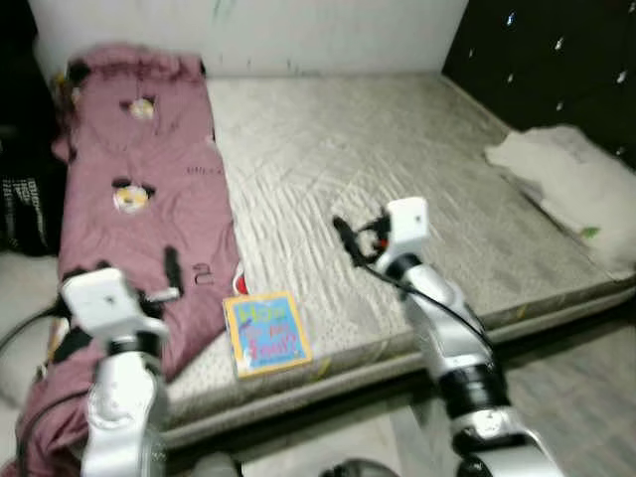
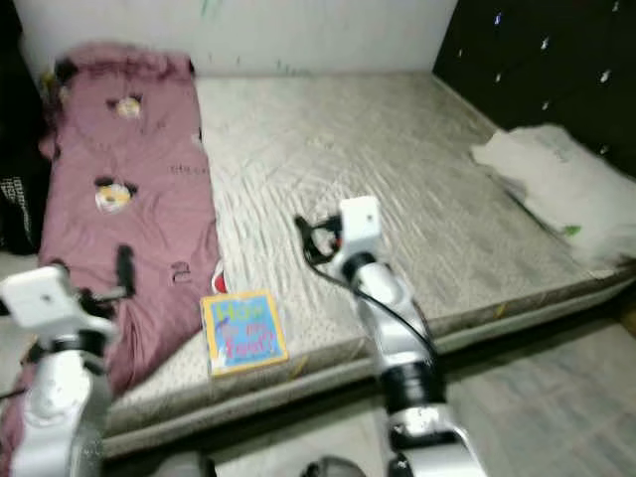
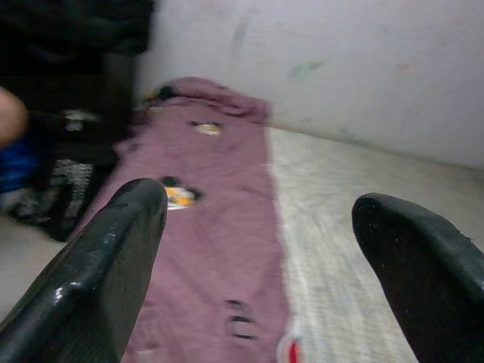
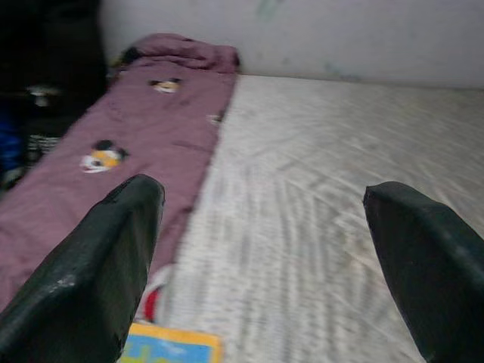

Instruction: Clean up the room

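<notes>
A: Head view: which step?
B: Approach, I judge. The book point(image 1: 266, 332) lies near the mattress point(image 1: 397, 169) front edge, beside the purple blanket point(image 1: 139, 189). The right gripper point(image 1: 348, 241) hovers above the mattress; next it must descend onto the book.
A: Wrist views?
B: Left gripper point(image 3: 257, 249) and right gripper: both spread wide, holding nothing.

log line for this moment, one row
left gripper: open, over purple blanket | right gripper: open, above mattress | book: near mattress edge, untouched
</notes>
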Tool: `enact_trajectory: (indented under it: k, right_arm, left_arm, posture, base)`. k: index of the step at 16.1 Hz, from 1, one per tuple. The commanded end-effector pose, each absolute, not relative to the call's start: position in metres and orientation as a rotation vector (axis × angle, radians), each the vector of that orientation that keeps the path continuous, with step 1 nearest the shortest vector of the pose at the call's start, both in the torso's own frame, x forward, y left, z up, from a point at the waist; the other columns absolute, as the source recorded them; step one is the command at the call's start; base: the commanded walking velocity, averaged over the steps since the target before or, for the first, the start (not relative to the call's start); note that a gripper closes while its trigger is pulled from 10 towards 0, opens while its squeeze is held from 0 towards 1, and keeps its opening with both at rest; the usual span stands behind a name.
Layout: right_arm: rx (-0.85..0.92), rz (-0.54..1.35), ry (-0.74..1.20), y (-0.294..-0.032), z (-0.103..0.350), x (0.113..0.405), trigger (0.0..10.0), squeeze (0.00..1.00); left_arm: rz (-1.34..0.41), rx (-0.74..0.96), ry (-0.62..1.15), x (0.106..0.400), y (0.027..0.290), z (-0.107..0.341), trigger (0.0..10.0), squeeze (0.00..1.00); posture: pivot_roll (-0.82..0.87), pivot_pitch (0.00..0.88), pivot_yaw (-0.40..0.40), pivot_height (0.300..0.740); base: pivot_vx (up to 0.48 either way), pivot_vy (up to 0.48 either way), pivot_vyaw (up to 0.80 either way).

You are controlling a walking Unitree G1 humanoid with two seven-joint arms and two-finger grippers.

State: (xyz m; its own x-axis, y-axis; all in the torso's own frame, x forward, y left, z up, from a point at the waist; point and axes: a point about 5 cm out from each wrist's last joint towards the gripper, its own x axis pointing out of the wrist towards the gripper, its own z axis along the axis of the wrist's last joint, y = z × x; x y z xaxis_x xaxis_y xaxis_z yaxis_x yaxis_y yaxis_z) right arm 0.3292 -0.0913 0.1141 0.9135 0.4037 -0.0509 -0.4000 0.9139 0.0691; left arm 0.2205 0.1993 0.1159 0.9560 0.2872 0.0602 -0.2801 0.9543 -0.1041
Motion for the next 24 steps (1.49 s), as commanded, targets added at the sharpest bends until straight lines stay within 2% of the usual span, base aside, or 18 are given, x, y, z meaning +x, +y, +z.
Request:
enact_trajectory:
  k: [1,6,8,13,18,21,24]
  right_arm:
    - [0.042,0.408,0.039,-0.096,0.120,0.332,10.0,0.00]
    - [0.006,0.413,0.026,-0.095,0.120,0.332,10.0,0.00]
    - [0.023,0.386,0.033,-0.096,0.120,0.333,10.0,0.00]
    - [0.043,0.281,0.050,-0.106,0.117,0.336,10.0,0.00]
    - [0.071,0.235,0.099,-0.111,0.107,0.327,10.0,0.00]
    - [0.072,0.239,0.104,-0.112,0.109,0.322,10.0,0.00]
    - [0.080,0.259,0.093,-0.112,0.112,0.320,10.0,0.00]
  left_arm:
    - [0.278,-0.095,-0.073,0.222,0.194,0.117,10.0,0.00]
    - [0.260,-0.088,-0.084,0.227,0.193,0.119,10.0,0.00]
    - [0.258,-0.092,-0.084,0.227,0.192,0.119,10.0,0.00]
    - [0.245,-0.100,-0.071,0.226,0.190,0.122,10.0,0.00]
    - [0.254,-0.084,-0.062,0.220,0.196,0.125,10.0,0.00]
    - [0.278,-0.054,-0.062,0.217,0.198,0.131,10.0,0.00]
    - [0.297,-0.071,-0.066,0.213,0.197,0.133,10.0,0.00]
  posture:
    - [-0.01,0.000,-0.089,0.740]
    - [0.00,0.000,-0.086,0.740]
    - [-0.01,0.000,-0.078,0.740]
    - [0.01,0.000,-0.088,0.740]
    - [-0.01,0.016,-0.051,0.740]
    - [-0.02,0.074,-0.045,0.740]
    - [-0.02,0.093,-0.052,0.740]
  base:
    - [0.000,0.000,0.00]
    - [0.000,0.000,0.16]
    - [0.000,0.000,0.80]
    - [0.000,0.000,0.00]
    - [0.000,0.000,-0.76]
    - [0.000,0.000,0.00]
    - [0.000,0.000,0.00]
